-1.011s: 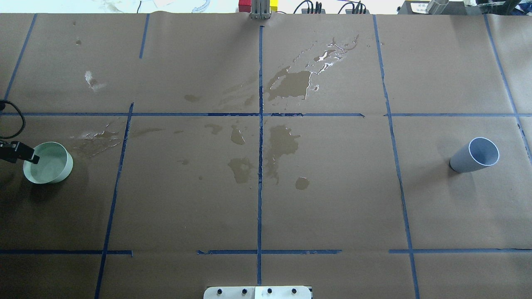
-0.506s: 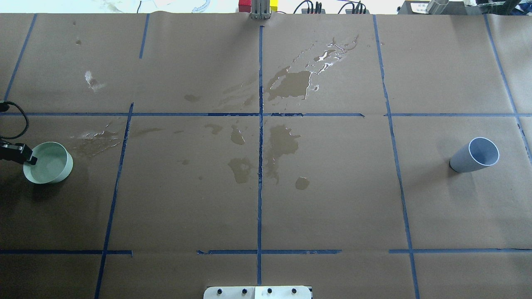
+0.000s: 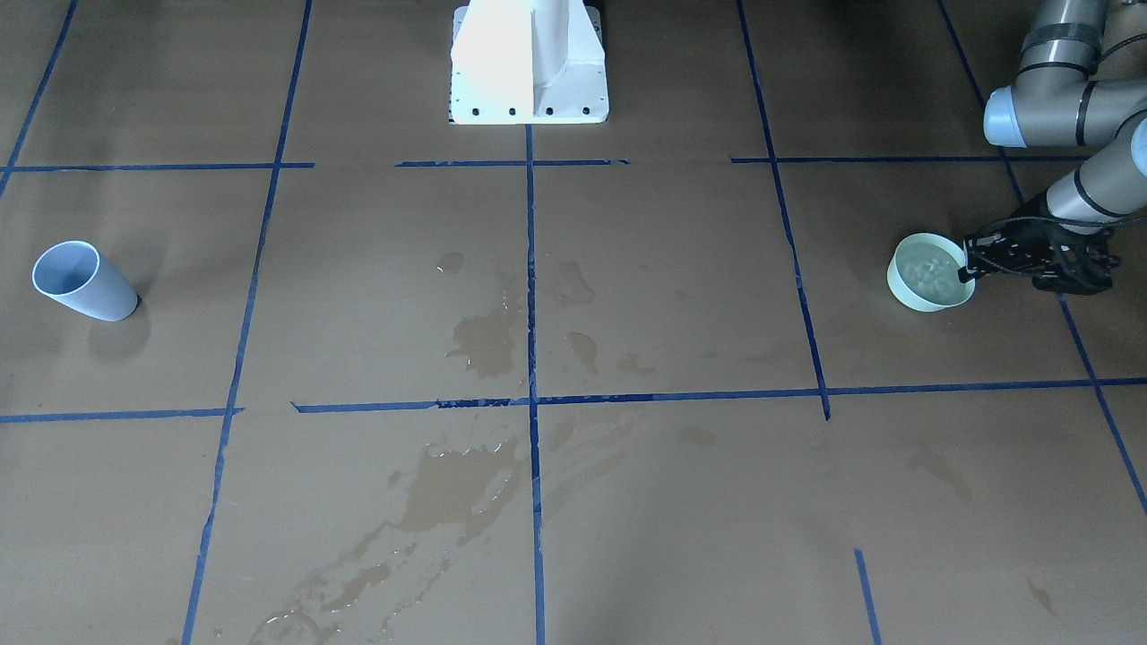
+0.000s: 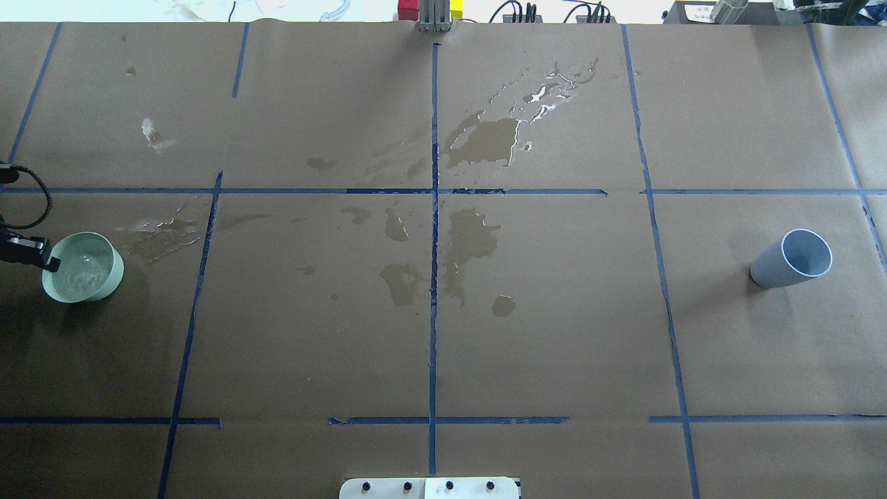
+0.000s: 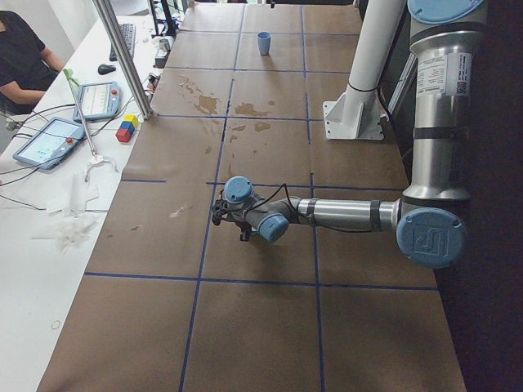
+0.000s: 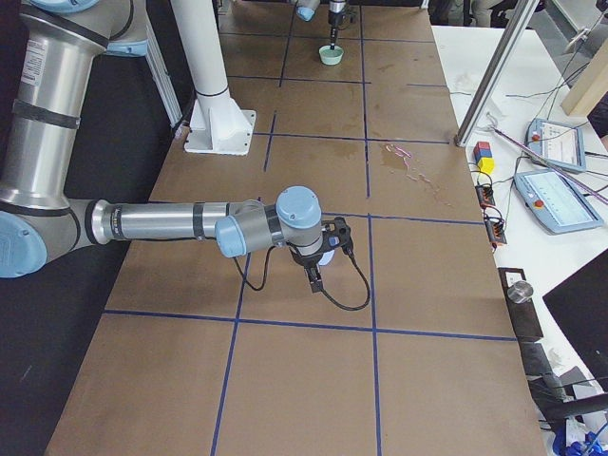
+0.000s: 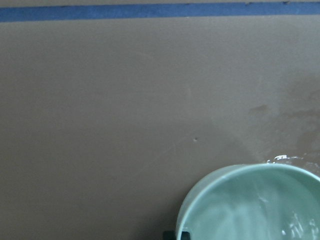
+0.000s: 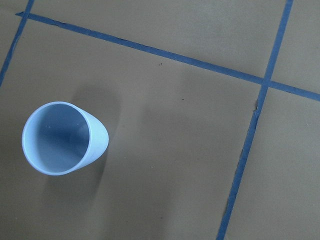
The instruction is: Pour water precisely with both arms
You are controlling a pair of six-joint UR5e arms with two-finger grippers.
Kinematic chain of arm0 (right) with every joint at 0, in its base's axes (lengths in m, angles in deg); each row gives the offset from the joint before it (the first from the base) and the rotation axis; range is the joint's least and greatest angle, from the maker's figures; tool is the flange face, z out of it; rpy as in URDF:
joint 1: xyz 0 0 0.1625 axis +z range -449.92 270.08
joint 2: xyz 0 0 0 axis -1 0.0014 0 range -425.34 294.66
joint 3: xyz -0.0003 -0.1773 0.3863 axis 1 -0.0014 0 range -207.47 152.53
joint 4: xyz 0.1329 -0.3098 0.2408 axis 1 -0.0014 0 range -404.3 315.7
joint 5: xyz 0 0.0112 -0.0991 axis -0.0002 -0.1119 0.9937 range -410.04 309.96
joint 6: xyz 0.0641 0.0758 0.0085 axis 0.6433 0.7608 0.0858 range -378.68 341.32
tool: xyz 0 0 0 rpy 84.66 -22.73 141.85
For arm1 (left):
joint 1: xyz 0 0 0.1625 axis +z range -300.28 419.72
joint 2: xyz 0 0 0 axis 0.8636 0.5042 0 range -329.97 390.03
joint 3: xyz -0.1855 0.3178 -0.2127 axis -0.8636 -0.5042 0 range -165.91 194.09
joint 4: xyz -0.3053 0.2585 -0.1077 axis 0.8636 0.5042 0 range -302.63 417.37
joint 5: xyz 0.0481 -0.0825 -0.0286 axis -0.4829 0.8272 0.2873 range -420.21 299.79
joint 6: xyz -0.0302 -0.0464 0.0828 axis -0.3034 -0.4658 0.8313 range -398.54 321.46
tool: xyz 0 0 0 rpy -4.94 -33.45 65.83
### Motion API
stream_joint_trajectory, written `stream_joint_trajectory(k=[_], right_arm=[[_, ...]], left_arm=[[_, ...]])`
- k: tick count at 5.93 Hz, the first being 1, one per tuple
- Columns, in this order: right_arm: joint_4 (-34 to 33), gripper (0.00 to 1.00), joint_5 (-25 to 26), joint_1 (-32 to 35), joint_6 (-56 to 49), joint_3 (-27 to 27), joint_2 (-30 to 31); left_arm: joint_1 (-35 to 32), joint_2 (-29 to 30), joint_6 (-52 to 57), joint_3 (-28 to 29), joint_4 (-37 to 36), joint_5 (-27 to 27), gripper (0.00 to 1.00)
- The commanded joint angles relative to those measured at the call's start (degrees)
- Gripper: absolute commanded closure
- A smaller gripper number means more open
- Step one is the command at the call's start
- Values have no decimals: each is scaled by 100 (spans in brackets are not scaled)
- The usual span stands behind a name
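Note:
A pale green bowl [image 4: 93, 277] stands at the table's left edge and also shows in the front view [image 3: 905, 288]. The water [image 4: 82, 272] in it is clear and rippling, as the left wrist view [image 7: 250, 210] shows. My left gripper [image 4: 43, 260] is shut on the bowl's near-left rim; it also shows in the front view [image 3: 971, 265]. An empty blue-grey cup [image 4: 793, 258] stands upright at the far right, and it shows in the right wrist view [image 8: 62, 137]. My right gripper [image 6: 316, 271] hovers above the cup and shows open in the right side view.
Darker wet stains [image 4: 485, 142] spread over the brown paper around the middle. Blue tape lines [image 4: 434, 208] divide the table. The white pedestal [image 3: 529, 63] stands at the robot's side. Tablets [image 6: 556, 195] and a metal post [image 5: 122, 57] stand on the operators' side.
The bowl has shifted slightly away from the robot with the left gripper on its rim. The water in it, still before, now ripples. The cup has not moved.

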Motion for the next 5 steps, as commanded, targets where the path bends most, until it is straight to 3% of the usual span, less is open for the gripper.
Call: stream_joint_trajectory(k=[1, 2, 5], right_arm=[[0, 0, 2, 0, 0, -7, 2], [-9, 0, -6, 0, 0, 2, 2], [0, 0, -6, -35, -9, -7, 2]], left_arm=[[0, 235, -55, -141, 7, 32, 100], [0, 523, -325, -238, 7, 40, 100], [937, 1392, -1798, -678, -72, -30, 100]])
